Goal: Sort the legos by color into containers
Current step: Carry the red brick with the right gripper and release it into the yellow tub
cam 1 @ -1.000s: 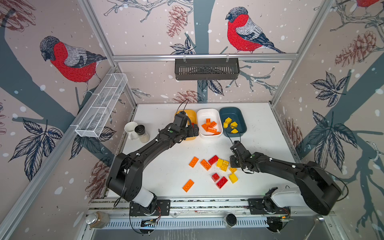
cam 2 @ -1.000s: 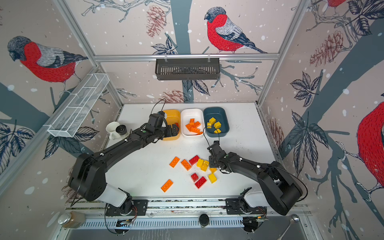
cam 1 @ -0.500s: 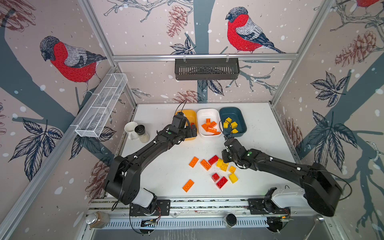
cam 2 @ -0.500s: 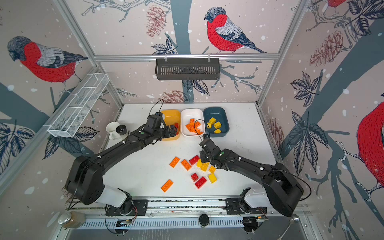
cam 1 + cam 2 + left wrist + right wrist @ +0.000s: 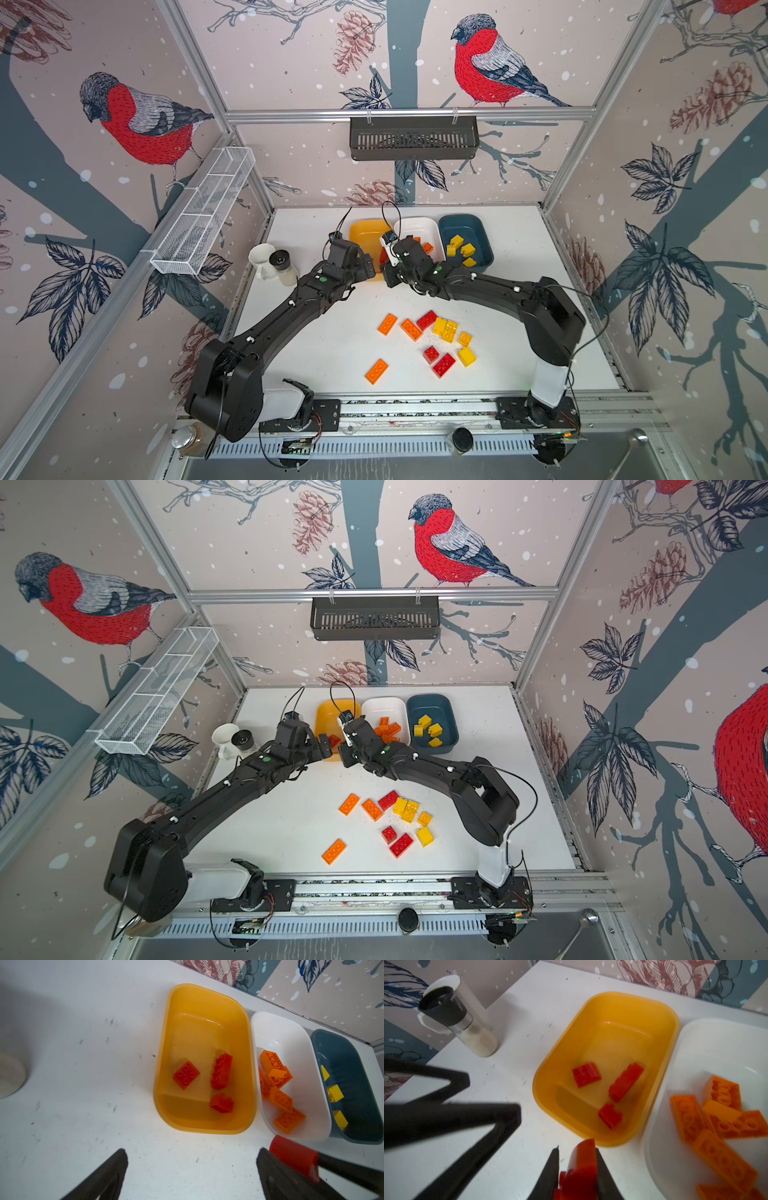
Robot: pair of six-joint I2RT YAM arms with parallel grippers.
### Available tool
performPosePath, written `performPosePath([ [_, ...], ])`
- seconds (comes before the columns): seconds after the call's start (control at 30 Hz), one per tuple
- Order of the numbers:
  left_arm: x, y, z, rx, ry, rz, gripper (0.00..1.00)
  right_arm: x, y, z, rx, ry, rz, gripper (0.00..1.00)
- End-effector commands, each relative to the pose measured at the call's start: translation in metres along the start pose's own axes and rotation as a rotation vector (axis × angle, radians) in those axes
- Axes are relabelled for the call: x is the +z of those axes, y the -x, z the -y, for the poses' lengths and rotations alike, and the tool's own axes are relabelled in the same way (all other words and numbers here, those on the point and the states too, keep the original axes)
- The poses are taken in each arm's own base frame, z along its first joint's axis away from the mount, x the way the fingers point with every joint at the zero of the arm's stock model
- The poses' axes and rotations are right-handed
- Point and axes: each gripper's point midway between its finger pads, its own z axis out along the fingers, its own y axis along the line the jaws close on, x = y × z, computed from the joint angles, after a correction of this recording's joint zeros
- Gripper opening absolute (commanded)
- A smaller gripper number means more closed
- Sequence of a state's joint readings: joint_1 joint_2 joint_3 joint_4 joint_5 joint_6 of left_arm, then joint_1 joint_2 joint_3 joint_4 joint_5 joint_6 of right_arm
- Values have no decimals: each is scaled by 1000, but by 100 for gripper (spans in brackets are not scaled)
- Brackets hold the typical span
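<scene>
**Right gripper**: the jaws are drawn in narrow on a red brick, pinching its sides. The frame edge of the right wrist view cuts off the brick's lower end, and its studs cannot be counted. The brick sits just short of the near rim of the yellow-orange tub, over the white table. Its height above the table cannot be judged. In the left wrist view it shows blurred, near the white tub.

**Left gripper**: the fingers are spread wide with nothing between them, just short of the same tub's near rim.

**Obstructions:** in both top views the fingertips of both grippers are hidden beneath their own wrist housings. The arms also cover the near parts of the yellow-orange and white tubs.

**Contents:**
- The yellow-orange tub holds three red bricks.
- The white tub holds an overlapping heap of orange bricks, count uncertain.
- The teal tub holds yellow bricks. Four are visible in a top view, and the tub's wall partly hides them in the left wrist view.

**Loose bricks**: three orange, three red and four yellow lie on the table, well apart from the tubs.

**Other items:** a salt grinder stands just beside a white cup at the table's left edge.
</scene>
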State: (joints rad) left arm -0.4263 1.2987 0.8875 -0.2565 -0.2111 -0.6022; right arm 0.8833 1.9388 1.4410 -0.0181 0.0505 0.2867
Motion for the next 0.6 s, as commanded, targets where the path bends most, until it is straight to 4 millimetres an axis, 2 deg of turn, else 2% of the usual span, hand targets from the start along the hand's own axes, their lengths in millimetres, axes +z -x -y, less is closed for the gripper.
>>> performPosePath([
  [0.0,-3,-6,-21,-27,67,18,97,24,23,-1,5,-7,44,24],
  [0.1,-5,-15,-27,-42,68,18,97,45,46,2,58,-48,81,33],
  [0.2,-5,-23,-26,-48,37,-7,97,51,60,-4,91,-45,117,56],
  [0.27,-5,-28,-20,-24,5,-28,97,47,64,-7,86,-40,132,72],
  [0.3,-5,-30,-20,-28,1,-33,97,43,63,-12,76,-17,126,78],
  [0.4,-5,-33,-18,-30,-16,-35,97,16,55,-14,80,8,121,86],
  [0.43,-5,-34,-16,-31,-24,-31,97,4,51,-13,87,10,125,91],
  [0.47,-6,-34,-13,-31,-37,-28,97,-8,42,-10,99,10,122,100],
  [0.57,-6,-37,-2,-21,-63,-18,97,-54,20,6,152,-37,140,100],
])
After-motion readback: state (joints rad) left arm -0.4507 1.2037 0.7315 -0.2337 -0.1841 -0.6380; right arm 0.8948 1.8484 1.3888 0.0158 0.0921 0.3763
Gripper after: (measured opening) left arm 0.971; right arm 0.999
